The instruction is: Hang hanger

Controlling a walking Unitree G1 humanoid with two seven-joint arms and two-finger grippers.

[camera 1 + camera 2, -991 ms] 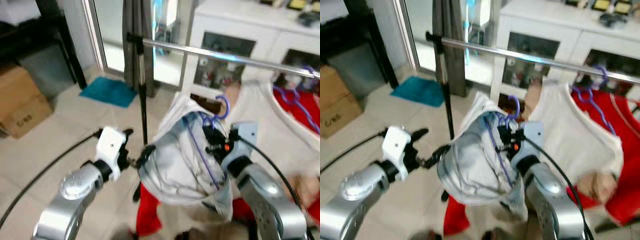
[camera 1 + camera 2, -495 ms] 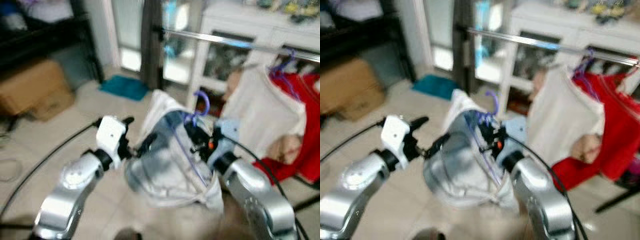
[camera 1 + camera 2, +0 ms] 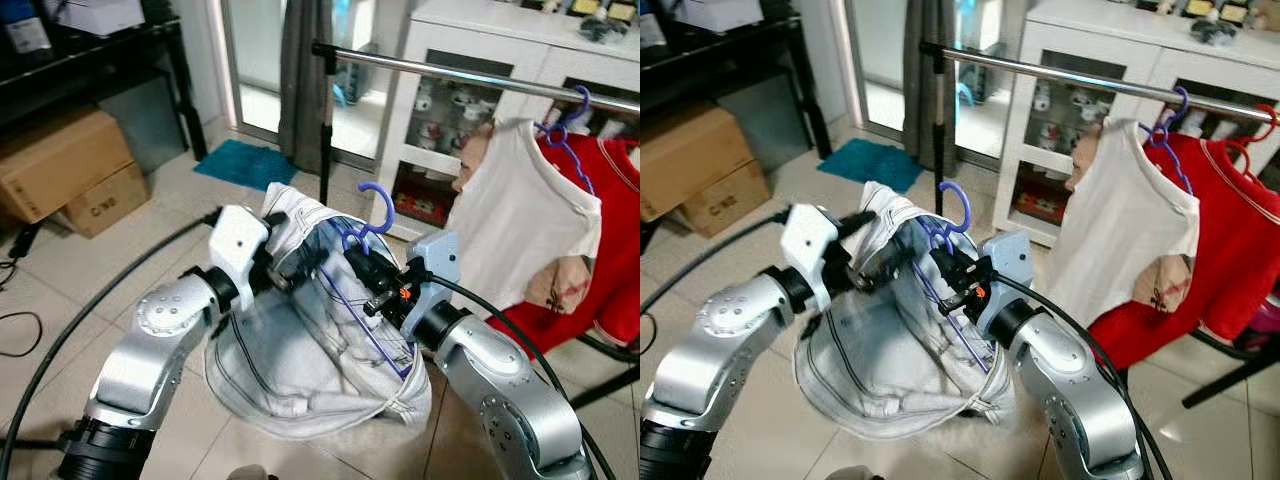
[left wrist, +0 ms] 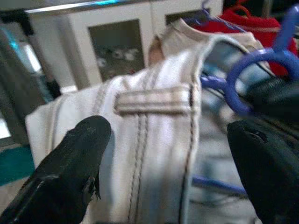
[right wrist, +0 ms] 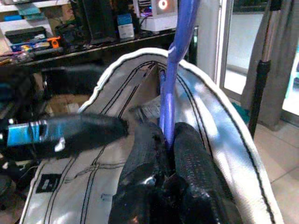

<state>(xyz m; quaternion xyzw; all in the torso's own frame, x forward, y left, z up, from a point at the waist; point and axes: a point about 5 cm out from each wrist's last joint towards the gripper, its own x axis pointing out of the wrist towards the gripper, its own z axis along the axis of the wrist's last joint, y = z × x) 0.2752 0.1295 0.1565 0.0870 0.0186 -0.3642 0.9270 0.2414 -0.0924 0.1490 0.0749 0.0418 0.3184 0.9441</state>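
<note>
Rail [image 3: 480,75] ahead, we carry the hanger [image 3: 365,225].
Right jaws [image 5: 168,140] pinch it; left jaws [image 4: 163,154] spread wide at the garment [image 3: 290,370]. Next: lift hook over rail.

You see the purple hanger [image 3: 366,225] upright, hook on top, inside the white garment [image 3: 300,350], below the rail [image 3: 470,75].

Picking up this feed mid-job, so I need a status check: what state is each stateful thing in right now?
Purple hanger: off the rail, hook up, inside the garment.
Right gripper: shut on the purple hanger.
Left gripper: open, fingers either side of the garment's waistband.
White garment: draped on the hanger, sagging between the arms.
Clothes rail: holding a white shirt and a red garment on hangers.
</note>
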